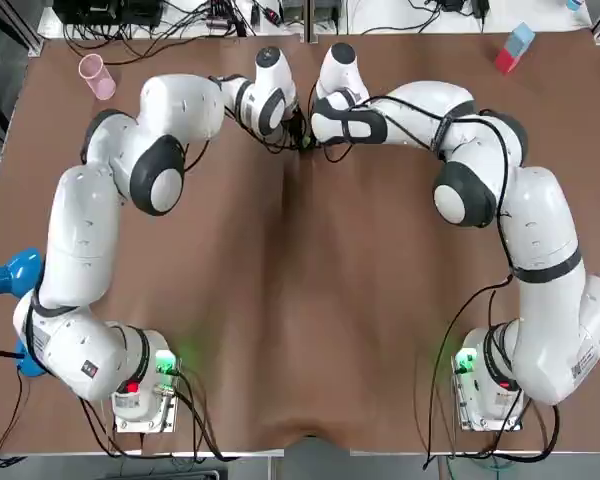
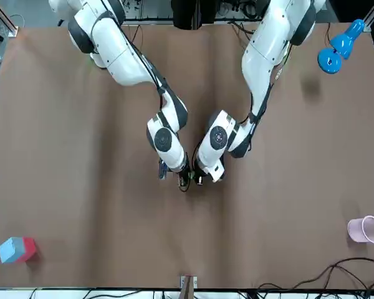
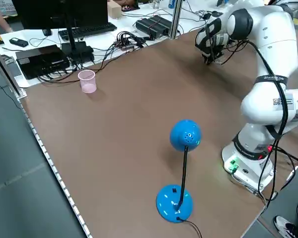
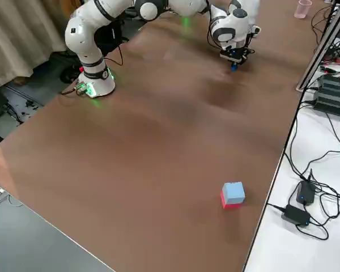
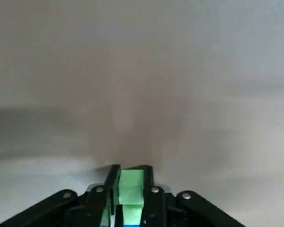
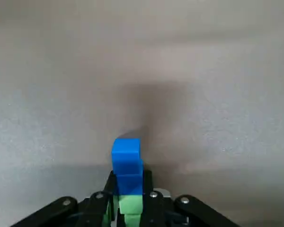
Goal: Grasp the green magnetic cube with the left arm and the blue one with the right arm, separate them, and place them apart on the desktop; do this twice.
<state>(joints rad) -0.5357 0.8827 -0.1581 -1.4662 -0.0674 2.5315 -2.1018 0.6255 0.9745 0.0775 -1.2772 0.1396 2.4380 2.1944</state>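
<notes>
Left wrist: left tool (image 5: 130, 191) clenched on the green cube (image 5: 131, 184), with the fingers (image 5: 149, 182) pressed against its two sides; a sliver of blue shows at the cube's inner end; bare brown desk (image 5: 142, 71) beyond
Right wrist: right tool (image 6: 128, 187) clamped on the blue cube (image 6: 127, 152), which juts out past the fingertips; green sits flush against it farther in, so the two cubes are joined
Top: both arms reach in to the far middle of the desk, wrists almost touching; the cubes are hidden beneath them; pink cup (image 1: 96, 76) at the far left corner, red-and-blue block (image 1: 514, 48) at the far right corner, blue lamp (image 1: 10, 272) at the left edge
Front: the tools meet tip to tip near the desk's middle; the cubes barely show in the dark gap between them
Left side: left wrist points down over the far middle; the lamp stands near the left arm's base, with the cup well apart from it
Right side: a blue speck shows under the right tool, low over the desk; cannot tell whether it touches the surface; the block sits alone near the desk's edge, well apart from the tools
</notes>
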